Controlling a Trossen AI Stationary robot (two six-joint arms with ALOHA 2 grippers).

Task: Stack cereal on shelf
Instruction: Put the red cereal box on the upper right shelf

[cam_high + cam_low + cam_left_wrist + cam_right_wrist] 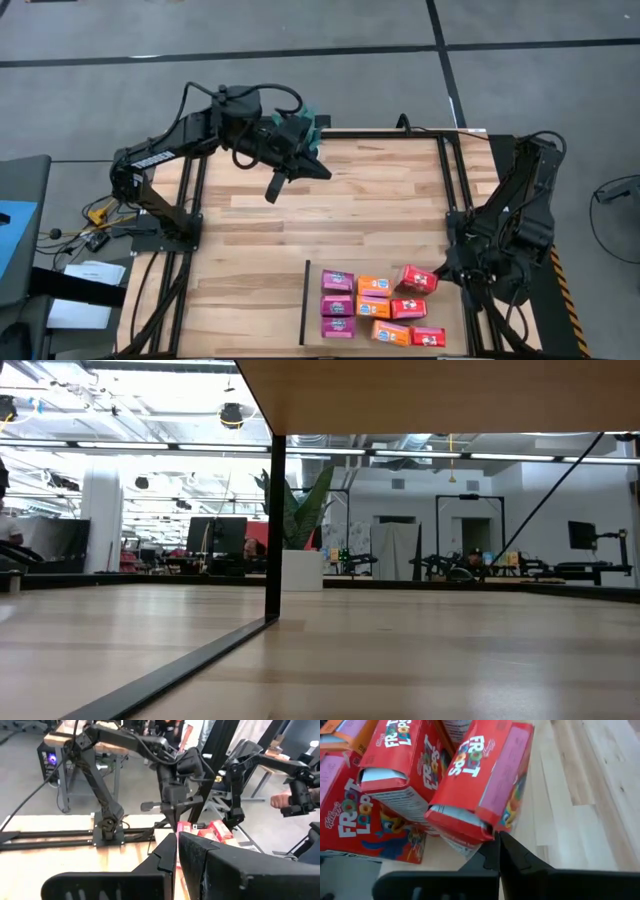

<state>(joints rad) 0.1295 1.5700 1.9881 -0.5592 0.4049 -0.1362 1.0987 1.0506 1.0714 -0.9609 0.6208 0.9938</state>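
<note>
The left gripper (273, 190) hangs closed and empty over the far-left part of the slatted wooden tabletop (380, 190), well apart from the small cardboard cereal boxes (382, 307), with bare wood between. Those magenta, orange and red boxes crowd the near-right corner, just right of the thin black strip (304, 302) edging the light wood shelf panel. The right gripper (498, 851) is clearly the nearer: its fingers are pressed together, holding nothing, tip just beside a tilted red box (482, 785) whose long axis runs away from it. I'd say it must open first.
</note>
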